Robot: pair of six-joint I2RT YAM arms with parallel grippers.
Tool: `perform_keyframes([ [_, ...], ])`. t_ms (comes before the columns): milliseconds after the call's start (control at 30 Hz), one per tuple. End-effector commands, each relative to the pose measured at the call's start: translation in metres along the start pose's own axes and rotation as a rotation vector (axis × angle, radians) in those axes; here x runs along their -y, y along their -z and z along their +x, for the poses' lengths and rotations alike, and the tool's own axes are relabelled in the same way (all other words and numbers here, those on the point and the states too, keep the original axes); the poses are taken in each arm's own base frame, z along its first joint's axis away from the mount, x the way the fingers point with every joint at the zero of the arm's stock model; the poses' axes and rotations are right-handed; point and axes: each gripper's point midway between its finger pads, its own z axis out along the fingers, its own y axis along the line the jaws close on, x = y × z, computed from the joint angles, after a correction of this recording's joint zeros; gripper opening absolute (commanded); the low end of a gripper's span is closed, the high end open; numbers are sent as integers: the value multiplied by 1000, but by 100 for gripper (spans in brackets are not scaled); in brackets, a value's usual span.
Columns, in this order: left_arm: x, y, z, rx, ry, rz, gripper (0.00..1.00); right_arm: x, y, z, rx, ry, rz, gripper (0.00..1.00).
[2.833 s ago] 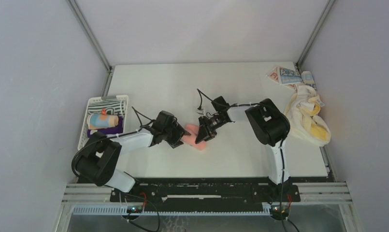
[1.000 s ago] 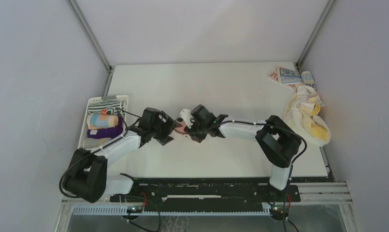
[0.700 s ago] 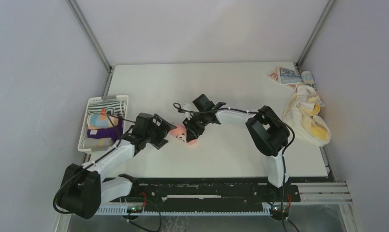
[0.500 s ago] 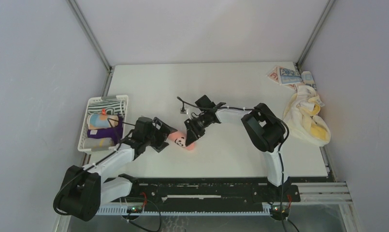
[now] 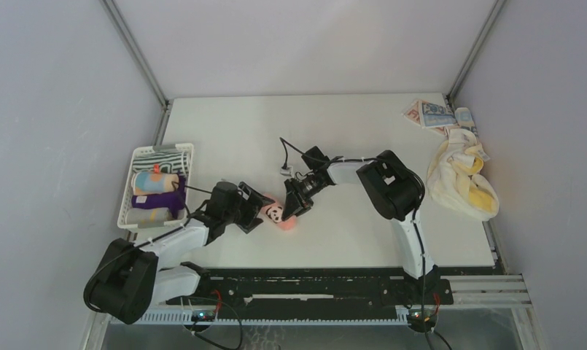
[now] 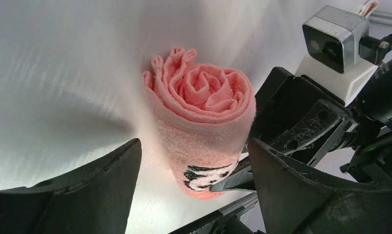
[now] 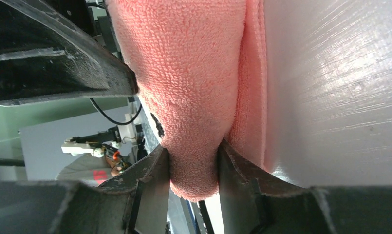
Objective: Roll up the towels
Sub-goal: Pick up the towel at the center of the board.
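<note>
Right tool (image 7: 193, 165) pinches the pink roll (image 6: 203, 112) (left tool (image 6: 194, 168) gapes around it); basket (image 5: 126, 198) holds rolled towels (image 5: 156, 183).

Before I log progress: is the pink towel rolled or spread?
Rolled: the pink towel shows a spiral end; the right pincer grips it.

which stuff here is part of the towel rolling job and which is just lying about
Job: pink towel, rolled, pinched in the right pincer; left pincer, open, straddling it; cream-yellow towel heap; blue-printed towel; light-blue rolled towel.
Lying about: white basket holding that roll; table.
</note>
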Motion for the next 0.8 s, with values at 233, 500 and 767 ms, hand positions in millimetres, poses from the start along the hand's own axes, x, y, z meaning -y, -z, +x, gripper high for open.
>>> perform_keyframes([
  [233,10,-17,10,-17,19,19,82,33,-15,5,-7,-130,46,37],
  [500,3,-24,20,-41,1,-8,79,49,-16,3,1,-192,4,38],
  [767,-20,-29,25,-48,-3,-70,75,57,-11,-5,31,-228,-11,38],
])
